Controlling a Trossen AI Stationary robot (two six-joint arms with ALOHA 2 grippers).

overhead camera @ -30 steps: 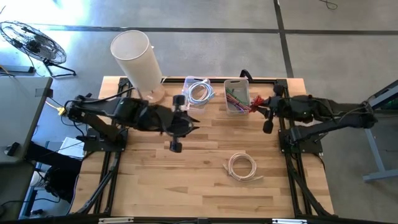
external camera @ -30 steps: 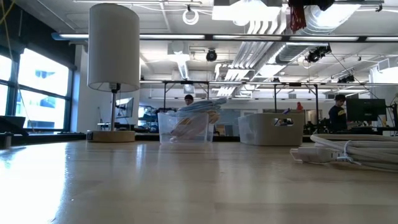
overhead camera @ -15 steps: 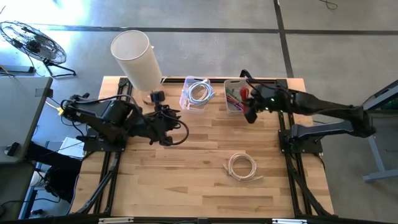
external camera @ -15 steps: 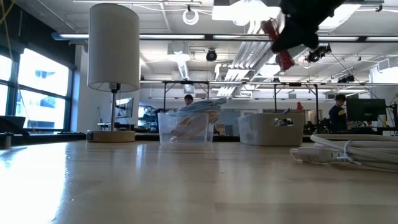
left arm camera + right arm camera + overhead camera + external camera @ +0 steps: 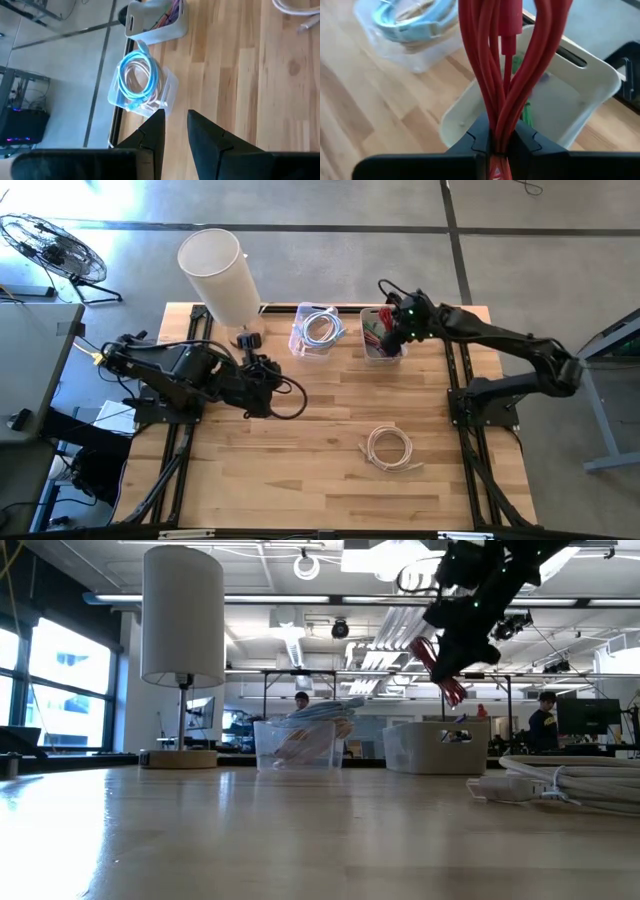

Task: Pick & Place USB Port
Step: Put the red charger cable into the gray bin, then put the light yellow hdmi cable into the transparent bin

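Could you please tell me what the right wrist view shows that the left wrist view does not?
Only the right wrist view shows the right gripper shut on the red cable bundle, above the white bin. Only the left wrist view shows the left gripper, holding nothing. Both show the white bin and the clear container holding a light-blue cable coil.

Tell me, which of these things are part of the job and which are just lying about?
Job: red cable, right gripper shut on it, white bin.
Lying about: lamp, clear box of blue cable, white coiled cable, idle left gripper.
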